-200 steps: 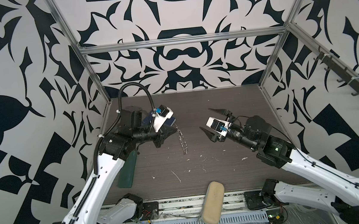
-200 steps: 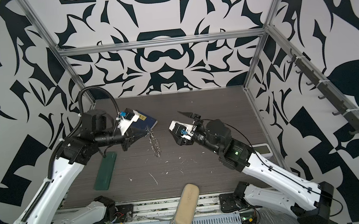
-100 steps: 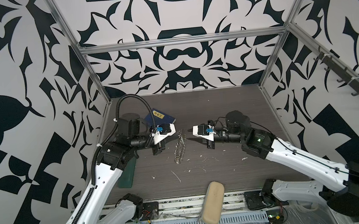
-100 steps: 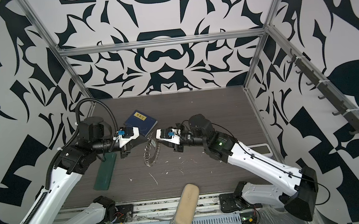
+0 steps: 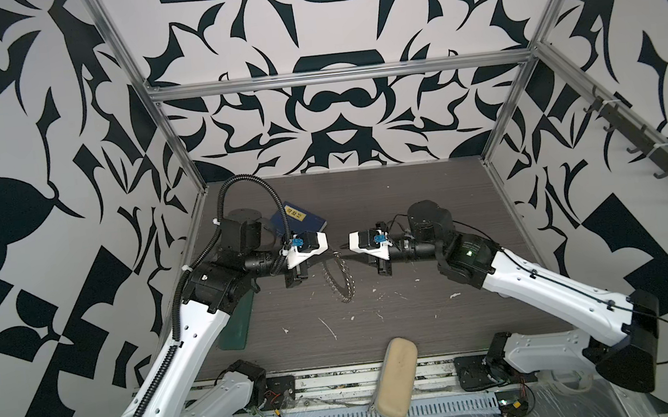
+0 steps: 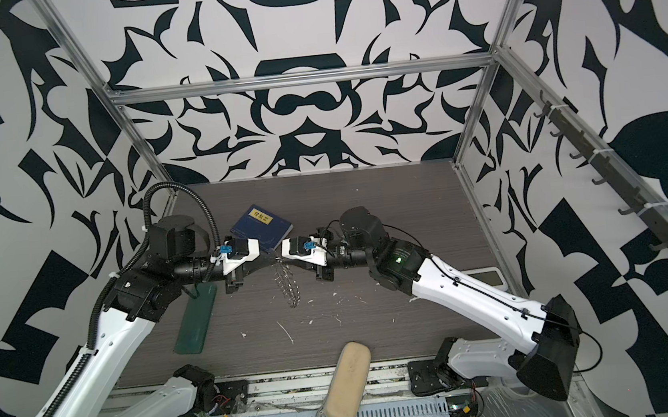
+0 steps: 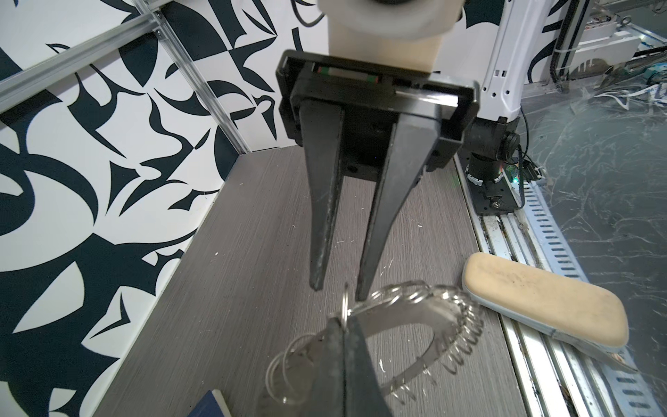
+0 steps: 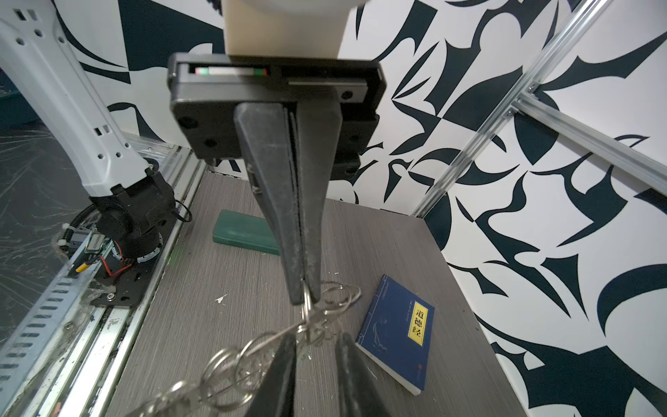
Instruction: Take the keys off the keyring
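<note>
**Left wrist view: left gripper [image 7: 344,323] pinching the keyring [image 7: 415,317]**

Seen from the left wrist, the left gripper's fingers are pressing together on a wire split ring [image 7: 345,299] at the keyring's rim. The wide grey ring is tilting over the table [image 7: 234,289], and its lower edge is clear of the wood. The right gripper [image 7: 338,290] is facing it head-on. Its fingers are standing slightly apart with that upright split ring between the tips, and contact cannot be made out.

In both top views the keyring is hanging edge-on at mid-table, with the left gripper reaching in from 9 o'clock and the right from 3 o'clock. A blue book [image 5: 304,223] is lying at 11 o'clock of the keyring and a green case [image 5: 235,327] at 8 o'clock. A beige case [image 5: 396,372] is lying at 5 o'clock, across the front rail.
</note>
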`<action>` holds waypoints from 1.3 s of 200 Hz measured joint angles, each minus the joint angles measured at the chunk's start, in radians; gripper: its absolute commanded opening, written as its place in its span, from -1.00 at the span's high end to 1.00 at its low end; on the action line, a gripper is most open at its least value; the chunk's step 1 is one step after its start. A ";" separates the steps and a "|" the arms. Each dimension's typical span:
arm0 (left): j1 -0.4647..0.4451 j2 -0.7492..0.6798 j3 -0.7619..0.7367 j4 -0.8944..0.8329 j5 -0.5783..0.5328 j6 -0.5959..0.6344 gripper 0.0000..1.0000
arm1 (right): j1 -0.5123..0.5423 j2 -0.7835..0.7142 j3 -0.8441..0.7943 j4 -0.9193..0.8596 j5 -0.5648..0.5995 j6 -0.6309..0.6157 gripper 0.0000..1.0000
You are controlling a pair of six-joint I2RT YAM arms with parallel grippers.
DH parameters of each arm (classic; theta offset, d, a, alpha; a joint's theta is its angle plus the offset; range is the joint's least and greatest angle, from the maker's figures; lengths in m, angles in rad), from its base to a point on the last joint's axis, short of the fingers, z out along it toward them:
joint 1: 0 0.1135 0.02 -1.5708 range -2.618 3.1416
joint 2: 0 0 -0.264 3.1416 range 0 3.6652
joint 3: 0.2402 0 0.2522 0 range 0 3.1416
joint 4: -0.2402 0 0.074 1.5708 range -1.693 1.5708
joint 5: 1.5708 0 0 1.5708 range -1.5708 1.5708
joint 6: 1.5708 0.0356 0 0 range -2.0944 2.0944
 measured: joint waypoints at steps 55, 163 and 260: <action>0.001 0.001 -0.001 0.008 0.002 0.010 1.00 | 0.002 0.018 0.027 -0.018 -0.024 -0.002 1.00; 0.011 -0.032 -0.090 0.175 0.049 -0.094 0.64 | 0.002 -0.006 0.006 -0.007 -0.030 -0.003 1.00; 0.022 -0.040 -0.114 0.257 0.092 -0.167 1.00 | 0.002 -0.029 -0.012 0.049 -0.024 0.002 1.00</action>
